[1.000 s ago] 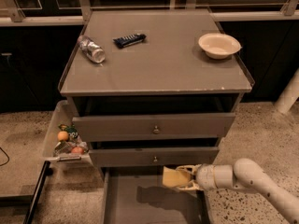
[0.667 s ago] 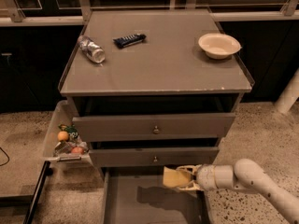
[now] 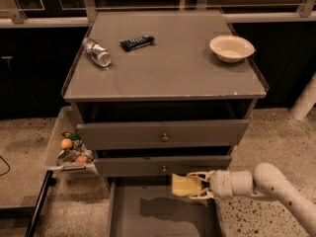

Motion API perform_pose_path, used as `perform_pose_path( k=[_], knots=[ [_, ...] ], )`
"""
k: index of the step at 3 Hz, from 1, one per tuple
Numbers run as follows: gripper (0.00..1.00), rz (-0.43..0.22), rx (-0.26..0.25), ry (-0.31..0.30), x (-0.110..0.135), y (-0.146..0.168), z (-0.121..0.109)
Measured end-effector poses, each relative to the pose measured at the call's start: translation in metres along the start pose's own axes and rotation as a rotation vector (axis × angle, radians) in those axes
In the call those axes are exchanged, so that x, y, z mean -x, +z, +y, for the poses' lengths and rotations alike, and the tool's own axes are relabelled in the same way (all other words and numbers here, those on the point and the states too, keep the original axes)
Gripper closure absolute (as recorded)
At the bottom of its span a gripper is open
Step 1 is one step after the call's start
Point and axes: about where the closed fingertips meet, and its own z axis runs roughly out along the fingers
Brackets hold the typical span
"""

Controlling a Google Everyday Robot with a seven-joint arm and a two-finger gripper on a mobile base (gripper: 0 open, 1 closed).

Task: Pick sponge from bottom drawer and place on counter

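Note:
The sponge is a pale yellow block held in the air above the bottom drawer, which is pulled out with a bare grey floor. My gripper reaches in from the right, level with the lower knobbed drawer front, and its cream fingers are shut on the sponge's right end. The sponge's shadow falls on the drawer floor below it. The counter lies above, well higher than the gripper.
On the counter lie a crushed plastic bottle, a dark snack bar and a white bowl. Two knobbed drawers sit slightly open. A side bin with snacks and fruit hangs at the left. My arm spans the right.

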Motion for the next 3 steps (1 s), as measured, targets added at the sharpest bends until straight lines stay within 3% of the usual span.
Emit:
perform_pose_path(
  k=[1, 2, 3],
  knots=[
    [1.0, -0.069, 0.015, -0.06, 0.035, -0.02, -0.012],
    [1.0, -0.092, 0.027, -0.139, 0.082, -0.045, -0.025],
    [1.0, -0.036, 0.009, -0.196, 0.126, -0.078, -0.041]
  ],
)
